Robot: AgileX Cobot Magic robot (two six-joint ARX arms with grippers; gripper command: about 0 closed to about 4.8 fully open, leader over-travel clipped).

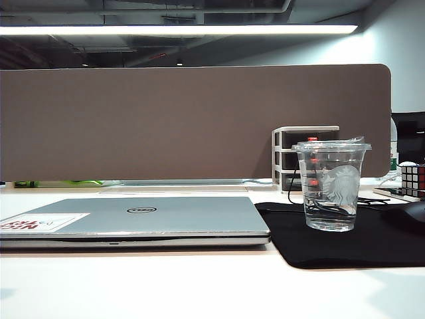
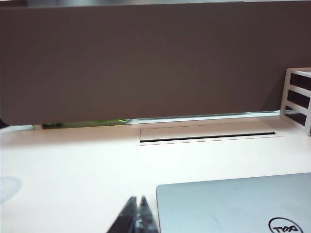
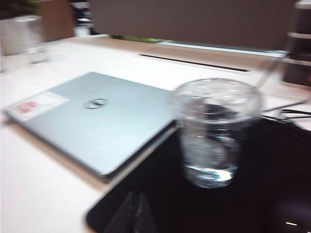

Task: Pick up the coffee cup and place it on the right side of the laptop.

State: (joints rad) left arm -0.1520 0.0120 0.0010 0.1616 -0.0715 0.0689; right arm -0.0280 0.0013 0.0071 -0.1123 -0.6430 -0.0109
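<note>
Left pincer pressed together, empty, beside laptop corner | right pincer pressed together, empty, over black mat | coffee cup upright on mat, right of laptop

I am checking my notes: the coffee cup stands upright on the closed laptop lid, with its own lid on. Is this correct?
Not quite. The coffee cup stands upright, lid on, but on the black mat beside the closed laptop, not on it. The exterior view shows this clearly.
</note>
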